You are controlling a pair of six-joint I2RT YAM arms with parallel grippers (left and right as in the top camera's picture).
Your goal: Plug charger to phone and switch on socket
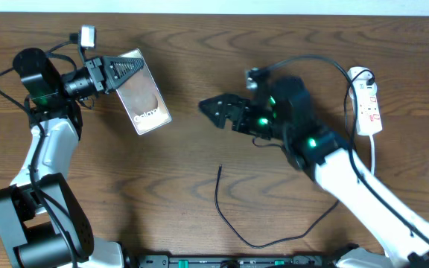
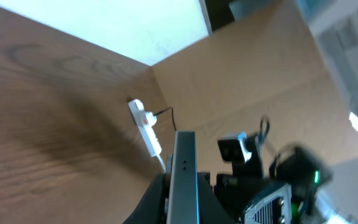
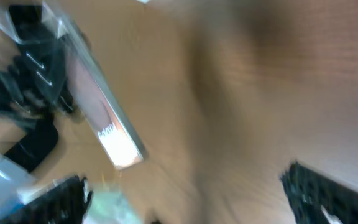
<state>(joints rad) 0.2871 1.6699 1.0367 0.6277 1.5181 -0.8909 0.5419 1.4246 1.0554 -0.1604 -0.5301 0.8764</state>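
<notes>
**Left holds phone, right empty — charger tip not yet picked up**

The left gripper (image 1: 129,71) is clamped on one end of the phone (image 1: 146,97). The phone sits at the left side of the table (image 1: 199,45), lettered end pointing away from the gripper. In the left wrist view the phone (image 2: 184,168) shows edge-on between the jaws, but it is held roughly flat, lettered face up.

The right gripper (image 1: 211,110) is wide open with nothing in it, mid-table, aimed toward the phone. The right wrist view is blurred; the phone (image 3: 104,118) is recognisable, not much else.

The charger (image 1: 233,223) lies loose on the table, below the right gripper. Its plug tip (image 1: 220,168) points up-table and touches neither gripper. The socket (image 1: 367,100) is at the far right, well apart from the phone, with a plug already in it. Can't tell the switch position.

Judged step: fetch the charger tip with the right gripper.
- Come down on the cable just behind the tip, so the tip sticks out clear of the fingers.
- Pinch across the thin cable, or it may roll or slip.
- Keep the left grip steady with the free end of the phone facing the right arm.
- The charging port is not visible here, so check which end has it before lining up.
- Press the socket switch last.
</notes>
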